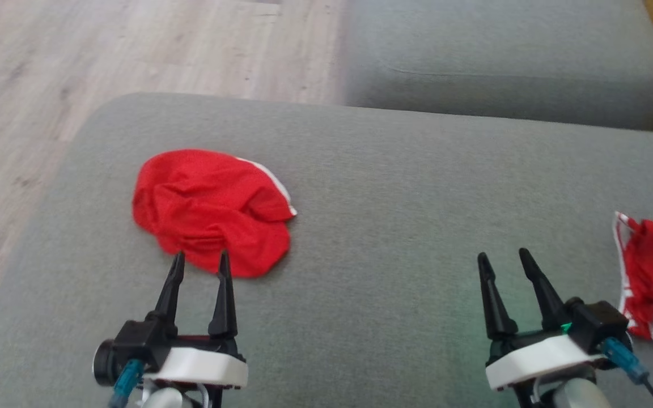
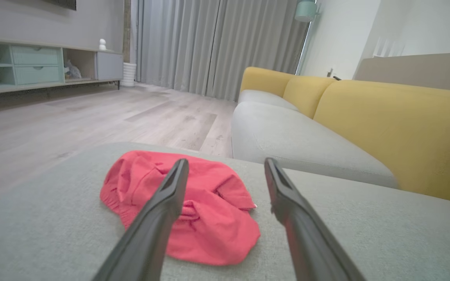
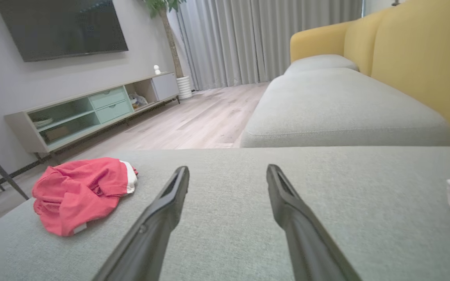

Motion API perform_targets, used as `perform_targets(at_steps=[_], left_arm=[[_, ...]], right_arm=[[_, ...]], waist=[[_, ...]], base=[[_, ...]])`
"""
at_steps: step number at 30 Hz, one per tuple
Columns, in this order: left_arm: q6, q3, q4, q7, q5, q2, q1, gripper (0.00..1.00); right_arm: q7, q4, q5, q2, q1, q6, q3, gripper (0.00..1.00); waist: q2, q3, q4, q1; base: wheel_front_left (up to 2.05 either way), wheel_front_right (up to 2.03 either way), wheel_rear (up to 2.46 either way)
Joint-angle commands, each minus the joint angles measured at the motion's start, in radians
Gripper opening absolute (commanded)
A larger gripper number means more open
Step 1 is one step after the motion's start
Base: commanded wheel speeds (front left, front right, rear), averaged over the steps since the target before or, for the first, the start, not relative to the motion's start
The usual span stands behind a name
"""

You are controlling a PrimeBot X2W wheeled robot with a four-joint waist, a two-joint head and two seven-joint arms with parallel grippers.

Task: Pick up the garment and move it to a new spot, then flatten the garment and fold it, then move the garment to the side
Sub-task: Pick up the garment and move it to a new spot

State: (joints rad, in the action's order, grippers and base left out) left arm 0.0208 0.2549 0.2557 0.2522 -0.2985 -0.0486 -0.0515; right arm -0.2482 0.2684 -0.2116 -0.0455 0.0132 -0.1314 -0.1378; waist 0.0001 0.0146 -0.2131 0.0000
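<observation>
A crumpled red garment (image 1: 213, 209) with a white trim lies in a heap on the grey sofa cushion (image 1: 394, 226), left of centre. It also appears in the left wrist view as the garment (image 2: 209, 218) and in the right wrist view as the garment (image 3: 78, 193). My left gripper (image 1: 200, 265) hovers open just short of its near edge, nothing between the fingers. My right gripper (image 1: 505, 259) stands open over bare cushion, well to the right of the heap.
A second red and white cloth (image 1: 652, 280) lies at the cushion's right edge. Another grey seat (image 1: 502, 62) with a yellow backrest (image 2: 397, 128) lies beyond. Wooden floor (image 1: 77, 73) drops off at the left, with a TV cabinet (image 3: 92, 113) across the room.
</observation>
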Motion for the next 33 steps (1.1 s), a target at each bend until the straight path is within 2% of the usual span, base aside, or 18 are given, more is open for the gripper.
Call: perform_targets(at_steps=[1, 11, 19, 23, 27, 33], left_arm=[[0.001, -0.036, -0.028, 0.01, 0.007, -0.002, -0.018, 1.0], [-0.007, -0.042, -0.021, 0.01, 0.016, -0.002, -0.014, 1.0], [-0.026, -0.055, 0.006, 0.01, 0.034, -0.002, -0.032, 1.0], [-0.07, -0.027, 0.111, 0.005, 0.049, -0.007, -0.096, 1.0], [-0.111, 0.023, 0.218, -0.077, 0.06, -0.023, -0.211, 1.0], [-0.136, 0.075, 0.363, -0.184, 0.066, -0.049, -0.361, 1.0]], right_arm=[[-0.013, -0.033, -0.009, -0.005, -0.017, 0.001, -0.029, 1.0], [-0.014, -0.028, -0.025, -0.005, -0.003, 0.001, -0.053, 1.0], [-0.014, -0.026, -0.029, -0.005, -0.011, 0.001, -0.062, 1.0], [-0.014, -0.029, -0.021, -0.005, -0.023, 0.001, -0.057, 1.0], [-0.014, -0.032, -0.018, -0.005, -0.041, 0.001, -0.043, 1.0], [-0.014, -0.034, -0.005, -0.005, -0.068, 0.001, -0.041, 1.0]], waist=[[-0.0001, 0.005, -0.021, 0.0], [-0.0001, 0.013, -0.073, 0.0], [-0.0001, -0.005, -0.051, 0.0], [-0.0001, -0.044, -0.026, 0.0], [-0.0001, -0.093, -0.001, 0.0], [-0.0001, -0.149, 0.039, 0.0]], base=[[0.0, 0.0, 0.0], [0.0, 0.0, 0.0], [0.0, 0.0, 0.0], [0.0, 0.0, 0.0], [0.0, 0.0, 0.0], [0.0, 0.0, 0.0]])
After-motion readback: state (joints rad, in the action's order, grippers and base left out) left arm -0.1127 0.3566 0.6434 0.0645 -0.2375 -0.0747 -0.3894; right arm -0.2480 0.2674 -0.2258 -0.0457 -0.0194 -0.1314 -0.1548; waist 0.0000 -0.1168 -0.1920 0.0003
